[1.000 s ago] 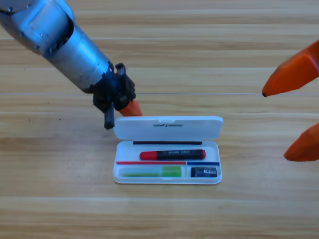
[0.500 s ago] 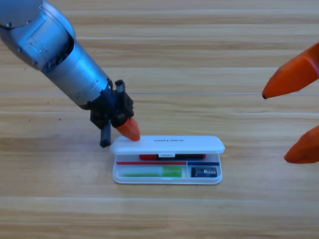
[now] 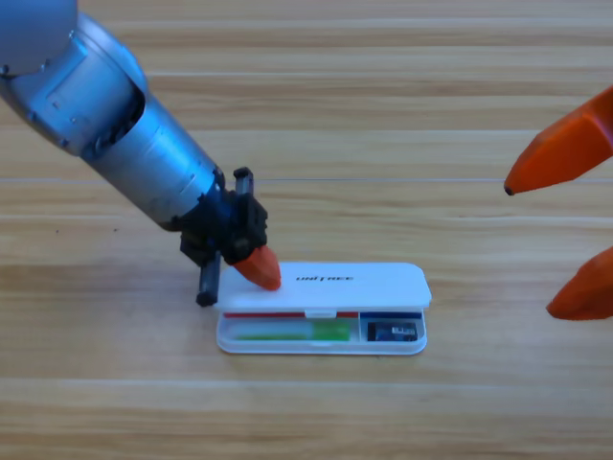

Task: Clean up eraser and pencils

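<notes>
High view: left pincer (image 3: 261, 269), grip unclear, on case lid (image 3: 330, 286) at its left end.

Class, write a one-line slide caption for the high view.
Left gripper presses the case lid down over the red marker; right gripper waits open at the right edge.

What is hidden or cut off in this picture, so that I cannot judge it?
- Red-capped marker: hidden in the high view under the lid of the white case.
- Left gripper: only one orange tip shows, on the lid's left end; its black body hides any gap.
- Right gripper: cut off by the right edge.
- Eraser: label too small to read.
</notes>
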Controlling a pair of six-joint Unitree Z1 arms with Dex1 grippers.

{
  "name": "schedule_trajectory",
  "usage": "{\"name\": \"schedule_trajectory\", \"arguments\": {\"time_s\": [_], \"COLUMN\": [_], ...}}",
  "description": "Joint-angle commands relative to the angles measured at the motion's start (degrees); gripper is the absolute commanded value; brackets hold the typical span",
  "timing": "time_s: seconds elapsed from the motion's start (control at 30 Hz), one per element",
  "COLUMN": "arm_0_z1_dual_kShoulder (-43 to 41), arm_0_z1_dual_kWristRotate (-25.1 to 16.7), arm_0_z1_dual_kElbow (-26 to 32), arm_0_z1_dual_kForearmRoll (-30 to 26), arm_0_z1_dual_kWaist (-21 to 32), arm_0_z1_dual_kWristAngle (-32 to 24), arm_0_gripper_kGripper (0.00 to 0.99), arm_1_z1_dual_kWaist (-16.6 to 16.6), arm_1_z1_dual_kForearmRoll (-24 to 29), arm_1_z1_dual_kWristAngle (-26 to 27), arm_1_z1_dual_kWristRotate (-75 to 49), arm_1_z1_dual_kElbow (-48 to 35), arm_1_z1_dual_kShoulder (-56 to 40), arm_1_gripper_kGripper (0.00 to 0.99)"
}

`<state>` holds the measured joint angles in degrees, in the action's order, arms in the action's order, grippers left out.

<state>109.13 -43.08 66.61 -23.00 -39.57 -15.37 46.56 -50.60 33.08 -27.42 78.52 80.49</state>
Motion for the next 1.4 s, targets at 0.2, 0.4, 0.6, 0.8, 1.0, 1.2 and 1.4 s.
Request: {"name": "schedule_trajectory", "arguments": {"time_s": [0.2,0.4,0.6,0.8,1.0,1.2,1.4], "arm_0_z1_dual_kShoulder": [1.26,1.70,2.49,3.28,4.16,5.57,1.44], "arm_0_z1_dual_kWristRotate": [-0.60,-1.04,-1.57,-2.00,-2.09,-2.18,-1.04], "arm_0_z1_dual_kElbow": [-4.30,-5.88,-7.29,-9.13,-9.92,-10.36,-6.93], "arm_0_z1_dual_kForearmRoll": [3.49,5.34,7.01,9.20,10.43,11.40,5.34], "arm_0_z1_dual_kWaist": [-3.32,-3.32,-3.32,-3.32,-3.50,-4.11,-4.20], "arm_0_z1_dual_kWristAngle": [0.69,1.13,1.39,1.57,1.83,2.27,2.89], "arm_0_gripper_kGripper": [0.000,0.000,0.000,0.000,0.000,0.000,0.109], "arm_1_z1_dual_kWaist": [-0.33,-0.24,-0.07,-0.07,-0.07,0.02,0.11], "arm_1_z1_dual_kForearmRoll": [0.86,0.86,0.86,0.86,0.86,0.86,0.77], "arm_1_z1_dual_kWristAngle": [1.20,1.20,1.20,1.20,1.20,1.20,1.20], "arm_1_z1_dual_kWristRotate": [0.09,0.09,0.09,0.09,0.09,0.09,0.09], "arm_1_z1_dual_kElbow": [-1.88,-1.88,-1.88,-1.88,-1.88,-1.88,-2.05], "arm_1_z1_dual_kShoulder": [1.69,1.78,2.04,2.13,2.39,2.48,2.48], "arm_1_gripper_kGripper": [0.919,0.919,0.919,0.919,0.919,0.919,0.919]}}
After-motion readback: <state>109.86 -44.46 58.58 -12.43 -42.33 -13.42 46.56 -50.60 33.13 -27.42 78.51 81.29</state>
